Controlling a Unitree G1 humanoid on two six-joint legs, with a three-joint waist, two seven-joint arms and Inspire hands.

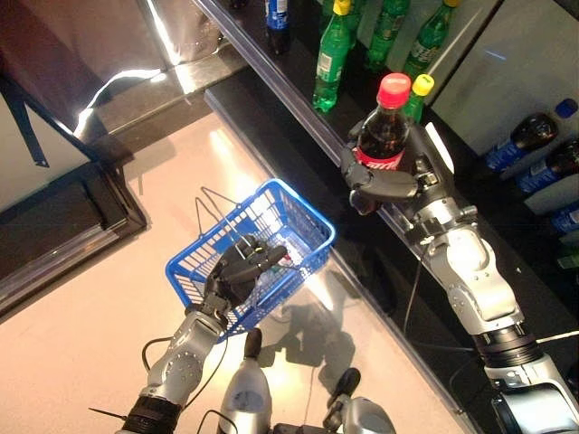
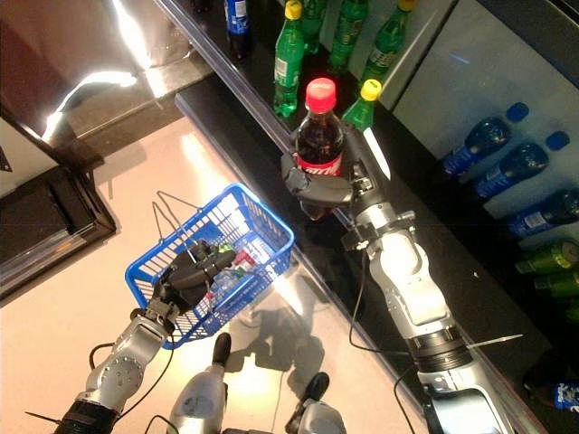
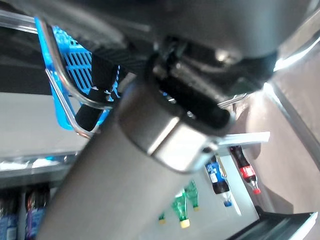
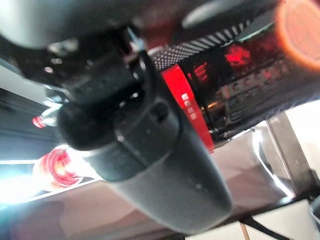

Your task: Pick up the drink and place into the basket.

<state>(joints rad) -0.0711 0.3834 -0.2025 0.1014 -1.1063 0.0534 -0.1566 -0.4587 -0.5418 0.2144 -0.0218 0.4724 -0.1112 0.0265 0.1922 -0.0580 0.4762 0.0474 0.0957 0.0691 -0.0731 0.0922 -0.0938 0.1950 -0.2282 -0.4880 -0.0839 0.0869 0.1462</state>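
The right hand (image 1: pixel 384 181) has its fingers (image 2: pixel 318 192) wrapped tight around the drink (image 1: pixel 383 131), a dark cola bottle with a red cap and a red label. The bottle stands upright in the hand, lifted just in front of the black shelf (image 1: pixel 271 86) edge. It is not in the basket (image 1: pixel 271 212) yet.

The blue basket hangs above the pale floor (image 1: pixel 81 344), at about 8 o'clock from the drink and well apart from it. The left hand (image 1: pixel 237 267) holds it up, with its fingers (image 1: pixel 262 258) curled over the basket's handle. Some small things lie inside the basket, but they are hard to make out.

Green bottles (image 1: pixel 330 59) stand on the shelf at 11 o'clock from the drink. Blue-capped bottles (image 2: pixel 484 140) lie at 3 o'clock.
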